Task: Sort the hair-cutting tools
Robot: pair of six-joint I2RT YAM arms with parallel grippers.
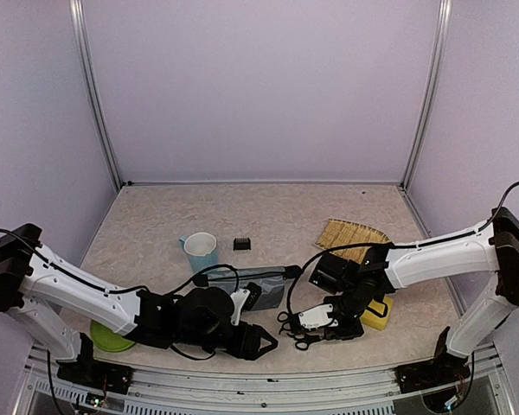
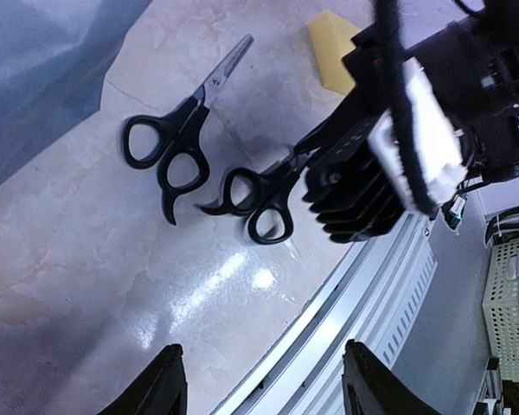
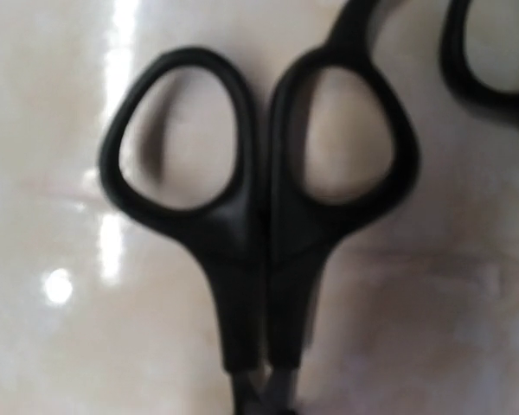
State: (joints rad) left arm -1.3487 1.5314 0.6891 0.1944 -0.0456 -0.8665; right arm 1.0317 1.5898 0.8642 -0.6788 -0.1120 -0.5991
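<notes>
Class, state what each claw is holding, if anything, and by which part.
Right claw: scissors, apparently gripped by the blades, handles free. Left claw: open, holding nothing.

We see soft, even overhead light; white glare spots streak the glossy worktop (image 2: 242,268), and the close-up scissors (image 3: 259,242) look blurred.

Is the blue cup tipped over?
No, the cup stands upright with its round open mouth facing up.
</notes>
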